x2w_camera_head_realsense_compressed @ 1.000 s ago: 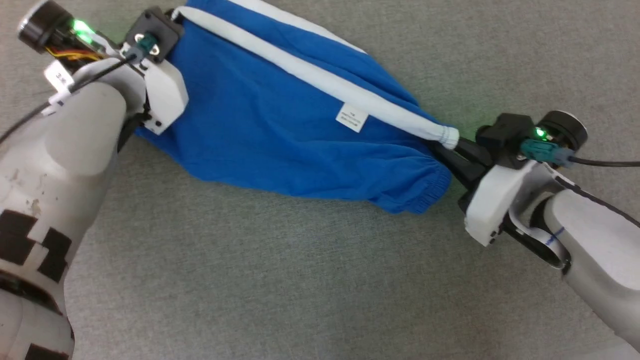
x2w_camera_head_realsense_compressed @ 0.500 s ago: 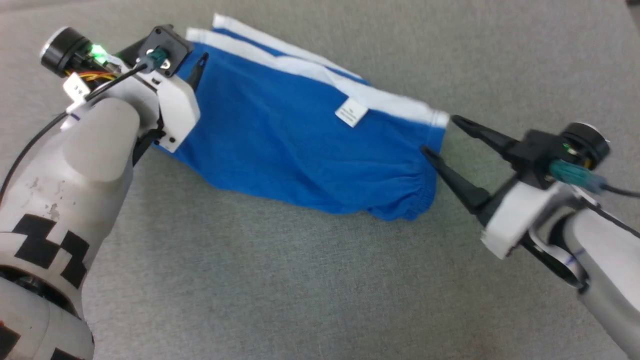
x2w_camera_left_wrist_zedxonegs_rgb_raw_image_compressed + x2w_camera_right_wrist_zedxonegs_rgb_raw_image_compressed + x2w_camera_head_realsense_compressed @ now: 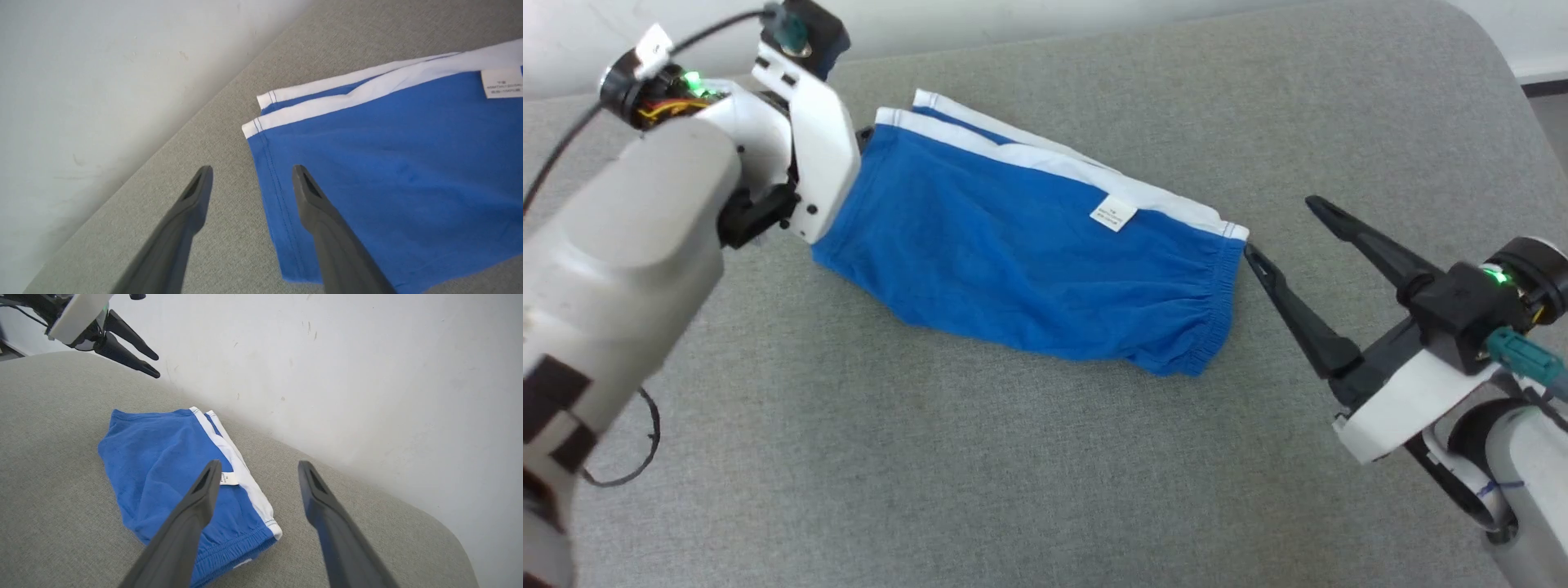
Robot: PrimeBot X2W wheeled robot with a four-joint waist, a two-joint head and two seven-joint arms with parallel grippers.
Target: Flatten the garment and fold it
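Observation:
The garment (image 3: 1029,261), bright blue shorts with white trim and a small white label (image 3: 1113,214), lies slack on the grey padded surface (image 3: 1013,457), folded lengthwise with nothing holding it. My right gripper (image 3: 1281,226) hangs open just off its right, elastic end without touching it. In the right wrist view the garment lies mostly left of the gap between the right gripper's fingers. My left gripper (image 3: 251,169) is open over the garment's (image 3: 388,155) left hem, one finger above the cloth and one above the surface. The left gripper (image 3: 155,366) hovers raised beyond the far end.
A white wall (image 3: 327,375) runs along the far edge of the padded surface. The surface's rounded corner (image 3: 1478,33) is at the upper right, with dark floor (image 3: 1553,90) beyond. A thin black cable (image 3: 629,457) loops at the lower left.
Both grippers have opened and let go of the garment's ends, then drawn back and up. The garment has gone from stretched taut to lying slack. The head camera has also shifted.

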